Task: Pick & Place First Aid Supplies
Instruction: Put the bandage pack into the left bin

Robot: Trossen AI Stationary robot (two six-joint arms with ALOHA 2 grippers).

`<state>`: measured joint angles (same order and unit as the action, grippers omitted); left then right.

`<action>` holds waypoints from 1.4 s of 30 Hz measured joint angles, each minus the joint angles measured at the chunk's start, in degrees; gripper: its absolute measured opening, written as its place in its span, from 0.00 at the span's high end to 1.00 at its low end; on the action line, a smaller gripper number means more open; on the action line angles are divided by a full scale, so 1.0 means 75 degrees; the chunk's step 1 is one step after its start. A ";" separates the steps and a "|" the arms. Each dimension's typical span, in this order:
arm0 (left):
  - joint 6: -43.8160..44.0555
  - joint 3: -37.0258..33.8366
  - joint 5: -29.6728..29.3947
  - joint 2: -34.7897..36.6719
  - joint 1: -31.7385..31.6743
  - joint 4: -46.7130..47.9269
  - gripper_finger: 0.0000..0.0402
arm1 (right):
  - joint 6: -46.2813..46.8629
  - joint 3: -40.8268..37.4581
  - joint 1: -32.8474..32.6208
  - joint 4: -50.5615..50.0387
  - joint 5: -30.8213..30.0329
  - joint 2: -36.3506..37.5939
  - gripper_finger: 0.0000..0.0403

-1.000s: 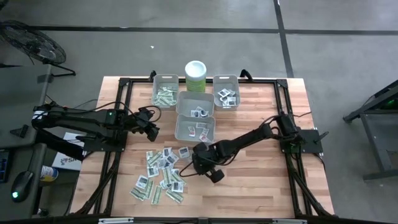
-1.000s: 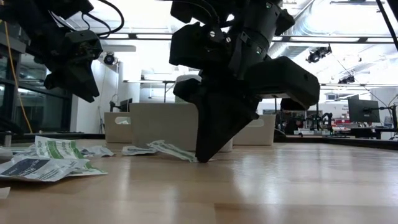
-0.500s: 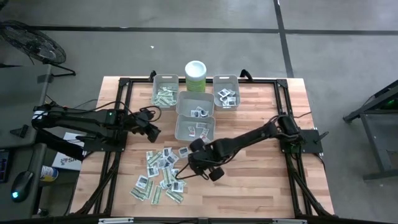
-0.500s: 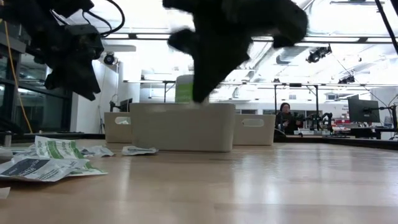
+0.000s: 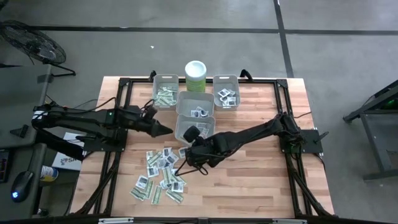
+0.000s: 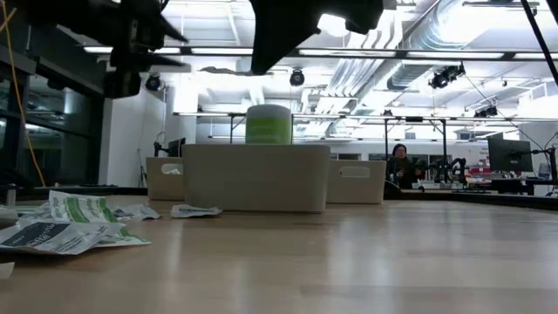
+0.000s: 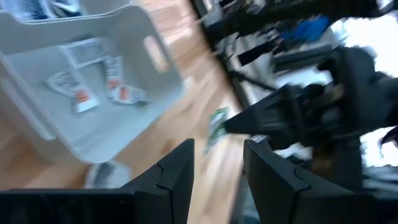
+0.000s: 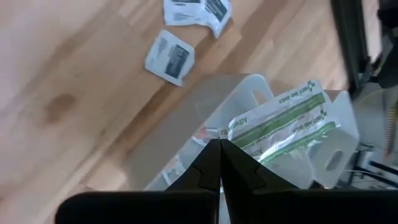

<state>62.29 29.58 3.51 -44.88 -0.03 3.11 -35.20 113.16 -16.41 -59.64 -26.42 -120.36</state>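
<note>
The right gripper is pinching a green-white strip packet in closed jaws, its long axis running outward over the nearest grey bin; the left gripper, jaws parted and empty, is hovering beside it.

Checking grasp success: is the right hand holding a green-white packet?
Yes, the right hand is closed on a green-white packet, lifted over a grey bin.

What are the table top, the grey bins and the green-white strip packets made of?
Pale wooden plank table top: likely butcher-block wood, plank seams visible, slight sheen. Grey rectangular bins: probably moulded matte plastic, with cut-out handles. Green-white strip packet in the right end effector: seemingly printed paper, creased.
</note>
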 joint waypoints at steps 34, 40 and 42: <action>0.0350 0.0000 0.0289 -0.0758 0.0006 -0.0419 0.66 | -0.0769 0.0018 0.0441 0.1387 0.0360 0.0010 1.00; 0.0264 0.0000 0.0309 -0.0758 0.0006 -0.0419 0.76 | -0.0772 0.0018 0.0444 0.1416 0.0414 0.0013 1.00; 0.0142 0.0000 0.0449 -0.0758 0.0006 -0.0414 0.86 | -0.0772 0.0018 0.0457 0.1416 0.0394 0.0013 1.00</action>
<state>63.36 29.58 6.88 -50.57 0.01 0.00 -40.99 113.30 -12.99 -49.01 -23.47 -120.27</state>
